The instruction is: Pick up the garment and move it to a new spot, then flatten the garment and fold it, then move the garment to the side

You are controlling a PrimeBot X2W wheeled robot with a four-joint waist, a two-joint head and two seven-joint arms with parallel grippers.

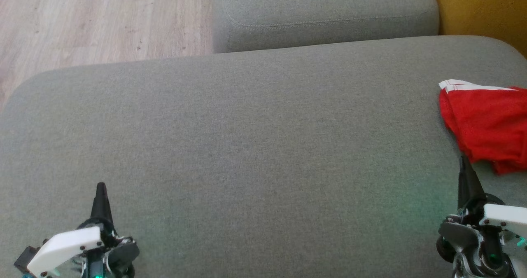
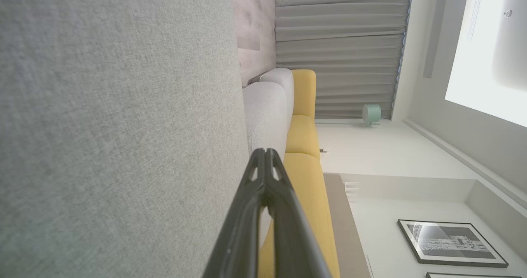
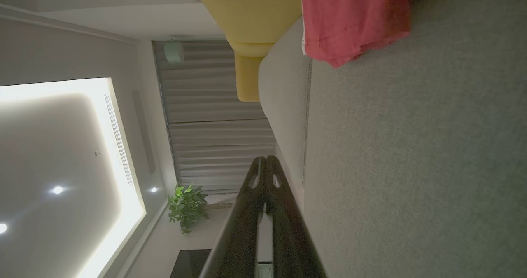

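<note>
Shows a red garment (image 1: 486,125) with a white stripe at the far right of the head view, a bit above the middle, bunched up and cut off by the frame edge, lying on the big grey cushion (image 1: 263,146). Shows the left gripper (image 1: 101,187) at the lower left, pressed tight together into one dark point, holding nothing, well apart from the garment. Shows the right gripper (image 1: 464,162) at the lower right, squeezed tight too, holding nothing, tip just beside the garment's lower edge; cannot tell if touching. In the right wrist view, has the garment (image 3: 350,18) at the top, right of the middle, and the closed fingers (image 3: 243,228) coming up from the bottom middle, apart from it. In the left wrist view, has bare cushion on the left, closed fingers (image 2: 243,228) at the bottom middle, and a yellow sofa (image 2: 304,162) just past them. At the top of the head view, has a second grey cushion (image 1: 325,14) and, at the upper left, wood floor (image 1: 82,18)
</note>
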